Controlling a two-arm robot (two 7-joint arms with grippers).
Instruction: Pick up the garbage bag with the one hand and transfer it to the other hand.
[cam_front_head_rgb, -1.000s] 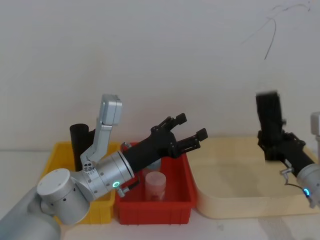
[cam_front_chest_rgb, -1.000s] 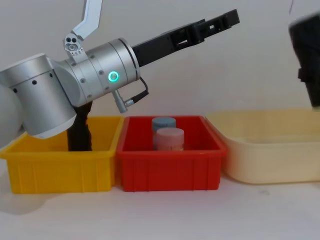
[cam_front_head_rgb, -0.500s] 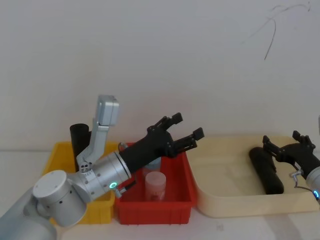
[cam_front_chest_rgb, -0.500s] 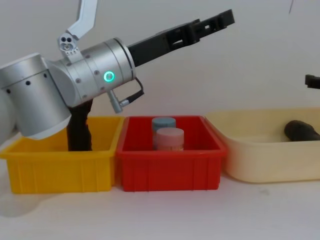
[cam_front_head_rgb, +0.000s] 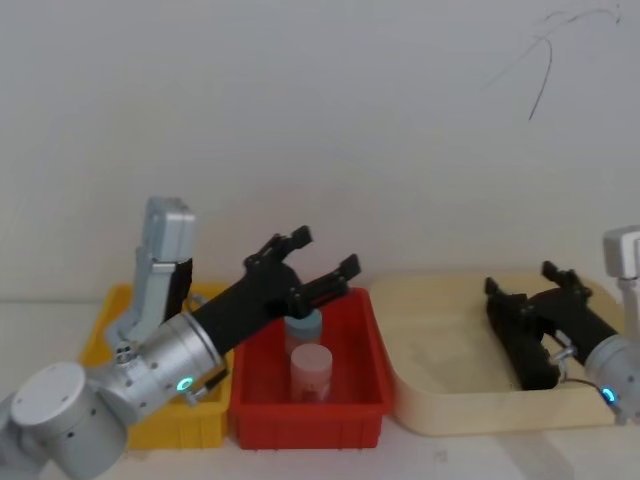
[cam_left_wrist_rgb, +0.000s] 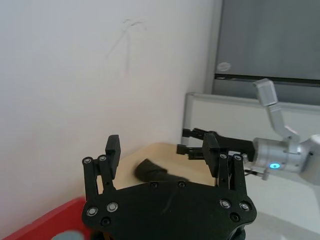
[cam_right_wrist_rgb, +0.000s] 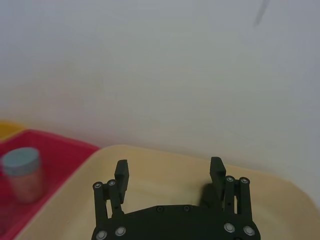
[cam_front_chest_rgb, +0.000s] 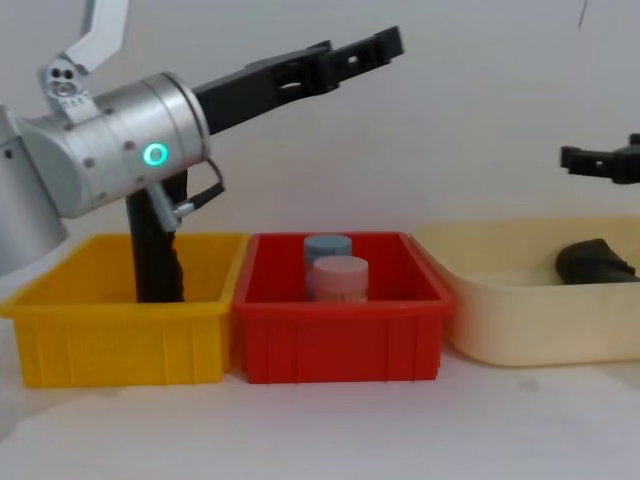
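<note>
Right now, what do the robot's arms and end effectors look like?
Both arms are thick silver-grey cylinders. The left arm bears a green glowing ring and a small grey cable; the right arm a blue ring. The left end effector and right end effector are black, with long fingers.

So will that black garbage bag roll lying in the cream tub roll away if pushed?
Probably a little: the garbage bag roll lies on its side and looks round, though the wall of the cream tub should stop it. Its plastic likely squashes when gripped.
</note>
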